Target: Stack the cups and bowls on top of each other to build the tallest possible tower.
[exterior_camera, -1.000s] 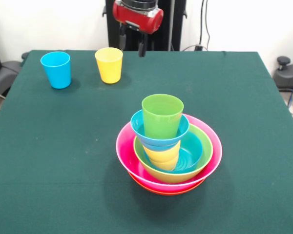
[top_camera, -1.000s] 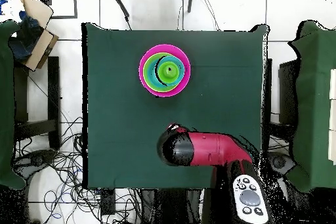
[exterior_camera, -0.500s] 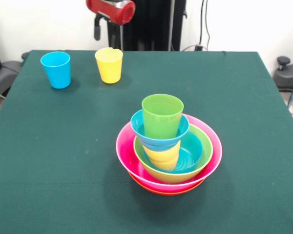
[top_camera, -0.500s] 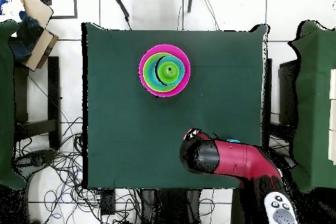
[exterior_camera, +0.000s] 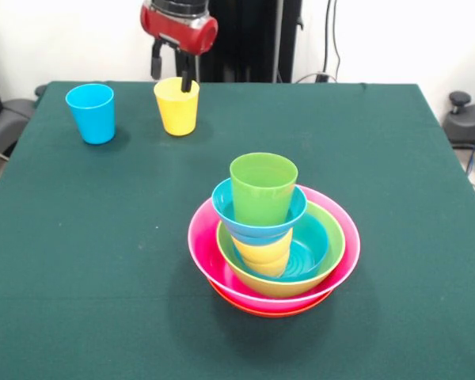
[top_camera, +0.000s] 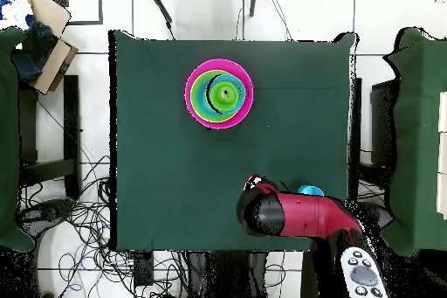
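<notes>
The tower [exterior_camera: 273, 237] stands mid-table, green cup [exterior_camera: 263, 188] on top, bare cloth all around. The yellow cup [exterior_camera: 176, 106] and blue cup [exterior_camera: 91, 113] sit near the far edge; the gripper [exterior_camera: 171, 70], fingers apart, hovers above the yellow cup.

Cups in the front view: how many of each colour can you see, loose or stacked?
Light blue cup: 2
Yellow cup: 1
Green cup: 1
Yellow-orange cup: 1
Total: 5 cups
</notes>
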You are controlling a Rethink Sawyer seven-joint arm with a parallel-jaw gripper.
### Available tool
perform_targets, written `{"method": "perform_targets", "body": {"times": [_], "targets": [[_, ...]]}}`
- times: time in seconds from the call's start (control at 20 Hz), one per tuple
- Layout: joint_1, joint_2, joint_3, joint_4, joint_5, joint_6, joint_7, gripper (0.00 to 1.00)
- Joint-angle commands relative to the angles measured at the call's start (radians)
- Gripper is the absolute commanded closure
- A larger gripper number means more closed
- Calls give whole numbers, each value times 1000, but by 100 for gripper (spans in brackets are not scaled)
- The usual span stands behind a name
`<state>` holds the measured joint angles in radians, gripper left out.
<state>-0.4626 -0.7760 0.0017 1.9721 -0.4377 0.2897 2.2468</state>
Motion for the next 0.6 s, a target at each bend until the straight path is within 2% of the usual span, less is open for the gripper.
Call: {"method": "perform_targets", "body": {"times": [0.05,0.4,0.6], "targets": [[51,108,39,34,-47,-96,60,0],[107,126,-8,28,-22,-124,87,0],[137,127,-51,31,-21,-107,92,0]]}}
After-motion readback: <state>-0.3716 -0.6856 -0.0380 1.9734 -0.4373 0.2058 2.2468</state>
